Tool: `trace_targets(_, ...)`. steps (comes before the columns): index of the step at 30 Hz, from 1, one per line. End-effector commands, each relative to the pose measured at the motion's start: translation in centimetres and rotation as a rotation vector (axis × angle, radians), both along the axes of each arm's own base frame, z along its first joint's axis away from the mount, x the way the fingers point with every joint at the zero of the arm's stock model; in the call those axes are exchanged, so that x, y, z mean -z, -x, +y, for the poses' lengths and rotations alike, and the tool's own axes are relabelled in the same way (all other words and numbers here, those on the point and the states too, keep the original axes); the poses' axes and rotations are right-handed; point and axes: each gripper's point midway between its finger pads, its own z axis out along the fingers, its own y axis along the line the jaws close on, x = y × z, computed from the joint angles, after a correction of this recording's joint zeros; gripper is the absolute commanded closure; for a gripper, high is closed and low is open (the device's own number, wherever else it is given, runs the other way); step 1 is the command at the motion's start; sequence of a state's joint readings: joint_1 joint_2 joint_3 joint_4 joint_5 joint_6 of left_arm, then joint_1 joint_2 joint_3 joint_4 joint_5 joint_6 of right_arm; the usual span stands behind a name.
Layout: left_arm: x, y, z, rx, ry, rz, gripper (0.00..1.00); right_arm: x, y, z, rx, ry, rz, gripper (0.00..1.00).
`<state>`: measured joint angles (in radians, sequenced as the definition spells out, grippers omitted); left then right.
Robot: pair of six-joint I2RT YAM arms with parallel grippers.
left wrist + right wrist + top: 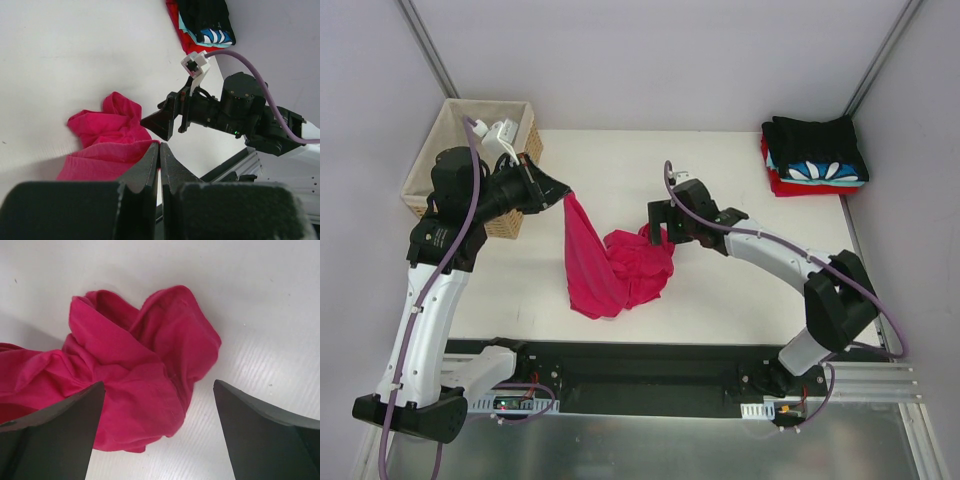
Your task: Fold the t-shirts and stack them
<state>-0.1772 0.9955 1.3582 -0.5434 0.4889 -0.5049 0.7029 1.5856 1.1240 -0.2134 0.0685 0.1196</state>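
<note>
A crimson-pink t-shirt (610,270) lies crumpled mid-table, with one corner pulled up to the left. My left gripper (565,196) is shut on that raised corner, and in the left wrist view the cloth (107,130) runs up to the closed fingertips (152,155). My right gripper (656,236) hovers open over the bunched right part of the tee (135,375), its fingers spread to either side and nothing between them. A stack of folded t-shirts (815,155), black on top of a blue-white patterned one and a red one, sits at the far right corner.
A woven wicker basket (470,120) with beige lining stands at the far left, just behind my left arm. The white table (720,290) ends at a black rail near the arm bases. Grey walls close in the back and sides.
</note>
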Motion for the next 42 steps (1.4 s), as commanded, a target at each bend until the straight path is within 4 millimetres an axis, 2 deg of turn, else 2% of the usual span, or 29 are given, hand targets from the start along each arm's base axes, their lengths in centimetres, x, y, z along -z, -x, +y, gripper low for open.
trace_targets(1,-0.7,-0.1,0.2,-0.003,-0.019,-0.054,1.0,-1.3,-0.9,2.8,-0.052,-0.062,-0.012,0.07)
trace_targets(10,-0.4,0.0,0.4,-0.016,-0.029,-0.048,1.0,1.5,0.4,4.8,-0.091,-0.07,0.057,0.13)
trace_targets(13,-0.5,0.0,0.6,-0.022,-0.034,-0.054,1.0,2.1,0.3,5.1,-0.092,-0.07,0.067,0.19)
trace_targets(16,-0.4,0.0,0.7,-0.025,-0.039,-0.054,1.0,2.3,0.3,5.3,-0.094,-0.069,0.073,0.35)
trace_targets(18,-0.4,0.0,0.7,-0.027,-0.043,-0.056,1.0,2.6,0.2,5.3,-0.092,-0.065,0.077,0.41)
trace_targets(19,-0.3,0.0,0.8,-0.031,-0.045,-0.053,1.0,2.6,0.2,5.3,-0.091,-0.065,0.079,0.49)
trace_targets(21,-0.4,0.0,0.8,-0.032,-0.047,-0.055,1.0,2.8,0.2,5.2,-0.086,-0.061,0.082,0.56)
trace_targets(24,-0.4,0.0,0.9,-0.033,-0.05,-0.053,1.0,2.8,0.2,4.9,-0.077,-0.055,0.076,0.72)
trace_targets(25,-0.4,0.0,0.9,-0.033,-0.05,-0.057,1.0,2.9,0.2,4.8,-0.074,-0.048,0.074,0.85)
trace_targets(27,-0.3,0.0,0.9,-0.033,-0.051,-0.052,1.0,2.5,0.3,4.5,-0.073,-0.049,0.066,0.99)
trace_targets(29,-0.2,0.0,0.9,-0.033,-0.051,-0.048,1.0,2.0,-0.1,3.5,-0.036,-0.016,0.028,0.99)
trace_targets(32,-0.6,0.3,0.9,-0.031,-0.045,-0.058,1.0,-1.2,-0.4,1.7,-0.01,0.026,-0.086,0.99)
trace_targets(33,-0.8,0.4,0.8,-0.031,-0.041,-0.061,1.0,-3.9,-0.3,1.3,-0.005,0.011,-0.152,0.99)
trace_targets(35,-1.4,0.9,0.7,-0.022,-0.032,-0.078,1.0,-7.3,-0.5,-0.3,0.014,0.058,-0.258,0.99)
trace_targets(36,-1.8,1.1,0.7,-0.013,-0.029,-0.088,1.0,-11.3,0.0,-0.7,0.026,0.015,-0.336,0.99)
trace_targets(37,-2.3,1.4,0.6,-0.009,-0.024,-0.103,1.0,-13.4,-0.2,-1.8,0.031,0.054,-0.409,0.99)
trace_targets(39,-3.1,2.1,0.6,0.006,-0.016,-0.13,1.0,-17.7,0.6,-2.6,0.031,0.026,-0.506,0.99)
trace_targets(40,-3.8,2.5,0.5,0.011,-0.01,-0.151,1.0,-22.1,1.3,-3.5,0.049,-0.027,-0.588,0.99)
trace_targets(42,-4.9,3.5,0.4,0.031,0.002,-0.19,1.0,-26.3,3.0,-4.1,0.013,-0.051,-0.691,0.99)
